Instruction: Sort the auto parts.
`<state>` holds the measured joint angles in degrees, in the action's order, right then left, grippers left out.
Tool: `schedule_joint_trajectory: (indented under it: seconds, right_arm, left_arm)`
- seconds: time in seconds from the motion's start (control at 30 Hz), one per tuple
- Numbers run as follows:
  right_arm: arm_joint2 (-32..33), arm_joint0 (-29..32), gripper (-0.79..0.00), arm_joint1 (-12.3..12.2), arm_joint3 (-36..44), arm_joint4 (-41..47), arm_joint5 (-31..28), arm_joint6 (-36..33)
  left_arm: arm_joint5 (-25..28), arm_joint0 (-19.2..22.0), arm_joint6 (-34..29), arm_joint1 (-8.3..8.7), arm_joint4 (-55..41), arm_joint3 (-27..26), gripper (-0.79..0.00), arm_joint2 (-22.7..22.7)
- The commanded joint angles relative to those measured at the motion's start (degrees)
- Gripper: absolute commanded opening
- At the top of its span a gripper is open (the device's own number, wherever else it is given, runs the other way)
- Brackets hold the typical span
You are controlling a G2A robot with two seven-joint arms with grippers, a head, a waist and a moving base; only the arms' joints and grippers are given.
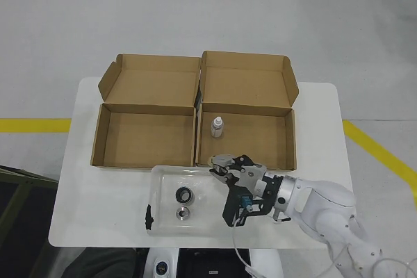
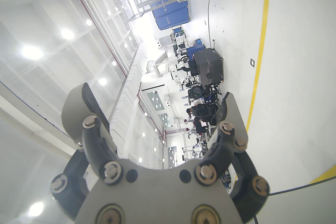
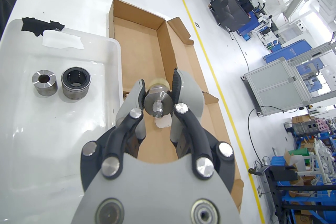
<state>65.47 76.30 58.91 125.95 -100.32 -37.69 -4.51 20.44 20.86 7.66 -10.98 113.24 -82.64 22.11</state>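
Note:
My right gripper [image 3: 157, 101] is shut on a metal threaded part [image 3: 157, 102] with a pale cap. In the top view this gripper [image 1: 223, 167] hangs over the far rim of the clear tray [image 1: 160, 182], next to the front wall of the right cardboard box [image 1: 264, 139]. Two parts stand side by side in the tray: a black-lined bearing [image 3: 76, 82] [image 1: 184, 194] and a plain steel bushing [image 3: 44, 82] [image 1: 184, 213]. A small white part [image 1: 217, 126] stands in the right box. My left gripper [image 2: 157, 101] is open with nothing between its fingers and points about level out across the hall.
The left cardboard box [image 1: 146, 139] stands open with a bare floor. Both boxes' lids lie back toward the table's far edge. Black tape [image 1: 148, 217] marks the tray's near-left corner. The white table [image 1: 80, 201] has free room left of the tray.

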Motion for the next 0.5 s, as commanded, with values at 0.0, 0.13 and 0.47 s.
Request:
schedule_joint_trajectory:
  seconds: [0.0,0.13,0.47]
  right_arm:
    - [0.74,0.44,-0.785,-0.06,-0.14,0.50,0.19,0.12]
    - [2.09,1.05,-0.785,-0.14,-0.21,1.41,0.77,0.06]
    - [3.90,0.62,-0.785,-0.11,-1.62,3.67,1.07,-1.33]
  left_arm:
    - [0.00,0.00,0.00,0.00,0.00,0.00,0.000,0.00]
    - [0.00,0.00,0.00,0.00,0.00,0.00,0.000,0.00]
    - [0.00,0.00,0.00,0.00,0.00,0.00,0.000,0.00]
